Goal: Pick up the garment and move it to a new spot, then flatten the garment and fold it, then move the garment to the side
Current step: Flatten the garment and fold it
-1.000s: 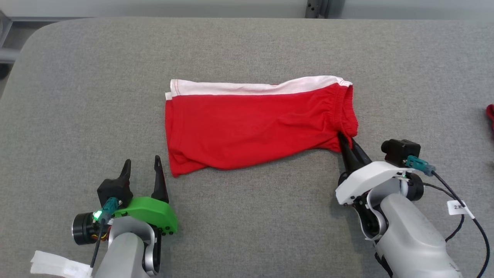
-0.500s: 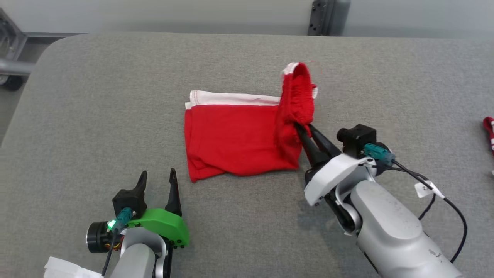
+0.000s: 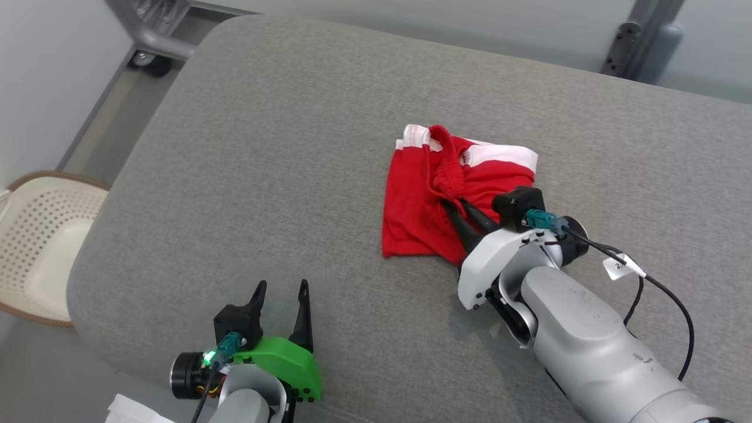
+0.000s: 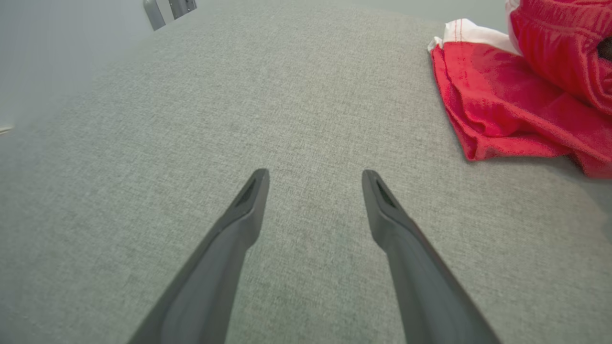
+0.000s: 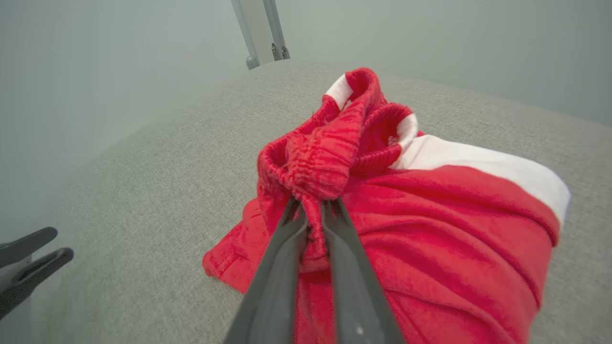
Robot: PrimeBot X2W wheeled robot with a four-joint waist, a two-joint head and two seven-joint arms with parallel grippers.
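Note:
The garment (image 3: 420, 202) is a pair of red shorts with a white side stripe, lying partly folded over itself on the grey padded table (image 3: 282, 147). My right gripper (image 3: 451, 204) is shut on the elastic waistband, holding it lifted above the lower layer; the right wrist view shows the bunched waistband of the garment (image 5: 325, 162) pinched between the two fingers of that gripper (image 5: 313, 208). My left gripper (image 3: 281, 288) stands open near the table's front edge, left of the shorts. Seen from the left wrist, the fingers of that gripper (image 4: 313, 177) have bare cloth between them and the garment (image 4: 502, 110) lies at the upper right.
A perforated beige basket (image 3: 35, 241) sits on the floor beyond the table's left edge. A grey metal frame with a caster (image 3: 153, 44) stands at the far left, and a metal post (image 3: 631, 38) behind the table. My left gripper's fingers (image 5: 28, 265) show at the right wrist view's left edge.
My right gripper has carried the waistband leftward over the shorts, folding them roughly in half. The camera has turned, so the whole scene has shifted. The left gripper stays open.

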